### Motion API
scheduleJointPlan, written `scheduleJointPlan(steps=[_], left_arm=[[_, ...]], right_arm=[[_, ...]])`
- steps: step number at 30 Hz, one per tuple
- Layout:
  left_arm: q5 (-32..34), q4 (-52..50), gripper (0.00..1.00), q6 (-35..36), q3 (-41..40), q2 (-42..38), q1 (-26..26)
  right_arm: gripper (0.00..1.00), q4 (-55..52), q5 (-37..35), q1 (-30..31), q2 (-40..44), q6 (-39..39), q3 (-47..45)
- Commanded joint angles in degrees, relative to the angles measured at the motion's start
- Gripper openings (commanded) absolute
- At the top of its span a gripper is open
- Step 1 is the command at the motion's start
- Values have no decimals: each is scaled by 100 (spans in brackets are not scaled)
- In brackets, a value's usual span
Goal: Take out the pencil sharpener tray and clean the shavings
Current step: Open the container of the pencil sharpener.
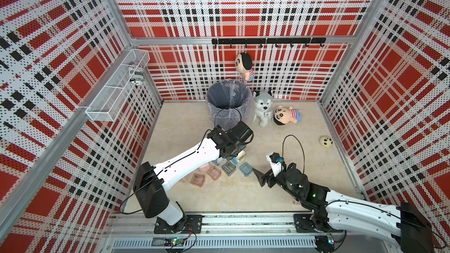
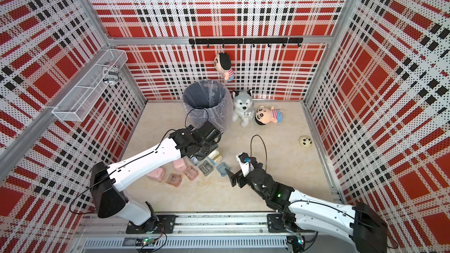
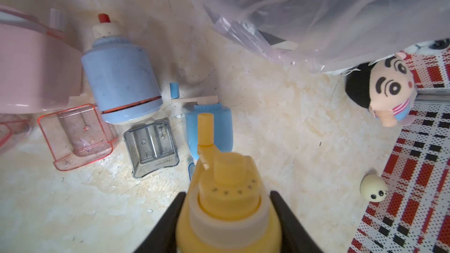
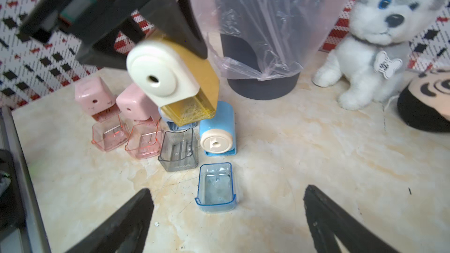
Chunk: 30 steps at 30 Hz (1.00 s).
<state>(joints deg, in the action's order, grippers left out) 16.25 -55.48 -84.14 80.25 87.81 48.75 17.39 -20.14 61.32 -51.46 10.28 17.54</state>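
The yellow pencil sharpener (image 4: pixel 170 81) is held off the surface (image 4: pixel 304 142), tilted, with its cream face and pencil hole turned toward the right wrist camera. Its amber tray (image 4: pixel 188 111) is seated in the slot at the lower end of the body, and pale shavings show through its wall. The left pincer (image 3: pixel 227 205) is clamped on the sharpener's body, one black finger on each side. In the left wrist view the yellow crank (image 3: pixel 205 127) points away from the pincer.

Under the held sharpener lies a cluster of others: a blue sharpener (image 4: pixel 218 130) with its cream face forward, a second blue sharpener (image 3: pixel 121 76) and two pink sharpeners (image 4: pixel 132 103). In front of them four trays lie out of their bodies, open side up: two pink trays (image 4: pixel 143 139), a grey tray (image 4: pixel 179 150) and a blue tray (image 4: pixel 215 187).

The right pincer (image 4: pixel 227 194) hangs well above the surface with its jaws spread wide and nothing between them, the blue tray just ahead of it.

Behind the cluster stands a grey bin (image 1: pixel 229 103) with a clear liner. A husky plush (image 1: pixel 261 108) sits beside it, with a boy doll (image 1: pixel 287 115) lying next to the plush. A panda ball (image 1: pixel 326 141) rests well apart, near the right wall. On the back wall a hook rail (image 1: pixel 267 40) carries a hanging doll (image 1: pixel 244 65). On the left wall a wire basket (image 1: pixel 117 88) holds a can (image 1: pixel 136 74).
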Motion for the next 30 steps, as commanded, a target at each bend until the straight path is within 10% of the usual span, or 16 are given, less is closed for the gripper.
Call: scheduleJointPlan(steps=[1, 30], left_arm=[[-91, 90, 40, -136, -161, -412, -143], [-499, 152, 39, -217, -694, -1014, -551]], right_arm=[[100, 1231, -465, 227, -440, -856, -46], [68, 3074, -482, 539, -3570, -2039, 1435]])
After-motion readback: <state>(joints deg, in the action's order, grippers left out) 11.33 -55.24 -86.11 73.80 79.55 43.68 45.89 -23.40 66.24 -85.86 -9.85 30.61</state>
